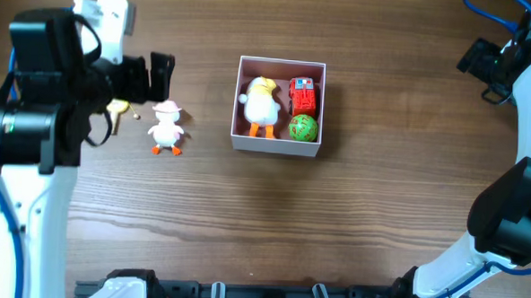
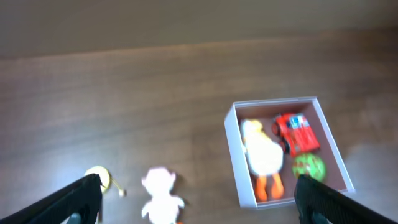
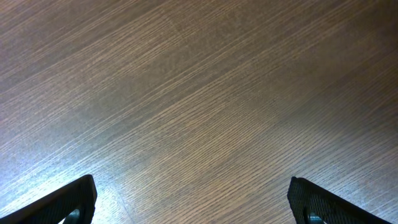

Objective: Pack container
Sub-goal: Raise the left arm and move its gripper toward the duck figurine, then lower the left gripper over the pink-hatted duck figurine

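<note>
Going left to right on my feed. The left arm [image 1: 34, 112] is hanging over the left side of the table [image 1: 379, 226]. The left jaws are standing wide open with nothing between them. In the wrist view I'm seeing the two black fingertips [image 2: 81, 199] poking in at the bottom corners, far apart.

Near them a small yellow thing [image 1: 117, 109] is lying on the wood, too blurry for me to say what it is. Just to its right a little white duck [image 1: 166, 128] with a pink hat and orange feet is sitting out on the table, apart from the jaws.

The container [image 1: 277, 148] is sitting about mid-table, right of the little white duck and apart from it. Three toys are lying inside:
- a bigger white duck [image 1: 263, 102] with orange legs is filling the left half
- a red car [image 1: 303, 95] is sitting in the far right corner
- a green ball [image 1: 303, 127] is sitting in the near right corner, just beside the car

The right arm [image 1: 527, 115] is hanging way over at the right edge, well apart from the container. The right jaws are standing wide open too, gripping nothing. That wrist view is showing just wood grain, with the fingertips [image 3: 68, 202] down in the bottom corners.
</note>
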Controlling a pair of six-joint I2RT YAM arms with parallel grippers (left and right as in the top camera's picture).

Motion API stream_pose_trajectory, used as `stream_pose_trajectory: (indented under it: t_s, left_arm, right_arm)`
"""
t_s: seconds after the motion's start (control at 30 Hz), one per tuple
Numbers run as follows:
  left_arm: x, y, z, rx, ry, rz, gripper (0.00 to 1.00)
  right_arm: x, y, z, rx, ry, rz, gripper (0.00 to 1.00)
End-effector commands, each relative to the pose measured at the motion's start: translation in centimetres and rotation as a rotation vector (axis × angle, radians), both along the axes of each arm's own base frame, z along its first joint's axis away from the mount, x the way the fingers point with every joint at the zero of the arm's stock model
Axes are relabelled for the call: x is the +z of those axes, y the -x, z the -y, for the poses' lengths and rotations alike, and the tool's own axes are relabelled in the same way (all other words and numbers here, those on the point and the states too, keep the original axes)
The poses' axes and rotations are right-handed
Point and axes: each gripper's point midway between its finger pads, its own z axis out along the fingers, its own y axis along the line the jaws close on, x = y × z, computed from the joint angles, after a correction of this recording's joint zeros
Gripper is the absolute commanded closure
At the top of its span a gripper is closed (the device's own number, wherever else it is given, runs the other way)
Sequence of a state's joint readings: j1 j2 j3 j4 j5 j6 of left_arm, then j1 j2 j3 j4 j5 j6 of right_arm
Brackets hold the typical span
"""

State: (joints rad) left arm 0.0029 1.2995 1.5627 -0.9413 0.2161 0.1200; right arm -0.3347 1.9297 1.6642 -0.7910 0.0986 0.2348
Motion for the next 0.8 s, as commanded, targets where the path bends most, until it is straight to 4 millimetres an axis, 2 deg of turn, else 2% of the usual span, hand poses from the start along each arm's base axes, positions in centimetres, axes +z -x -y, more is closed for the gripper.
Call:
stream_pose_trajectory:
  t_s: [0.0, 0.07, 0.17, 0.43, 0.77]
  left_arm:
    - [0.3, -1.2, -2.2, 0.191, 0.035, -0.001, 0.00]
    - [-0.8, -1.3, -3.0, 0.273, 0.056, -0.051, 0.00]
    - [-3.3, -1.2, -3.0, 0.328, 0.095, -0.163, 0.00]
    - [-10.6, 0.5, -1.8, 0.302, 0.032, -0.483, 0.00]
    - [-16.8, 0.0, -1.0, 0.282, 0.032, -0.705, 0.00]
  right_arm:
    - [-0.1, 0.1, 0.3, -0.018, 0.009, -0.003, 0.00]
    - [-0.1, 0.1, 0.3, -0.018, 0.009, -0.003, 0.00]
    - [-0.1, 0.1, 0.3, -0.018, 0.009, -0.003, 0.00]
    - [-0.1, 0.1, 0.3, -0.018, 0.009, -0.003, 0.00]
    - [-0.1, 0.1, 0.3, -0.018, 0.009, -0.003, 0.00]
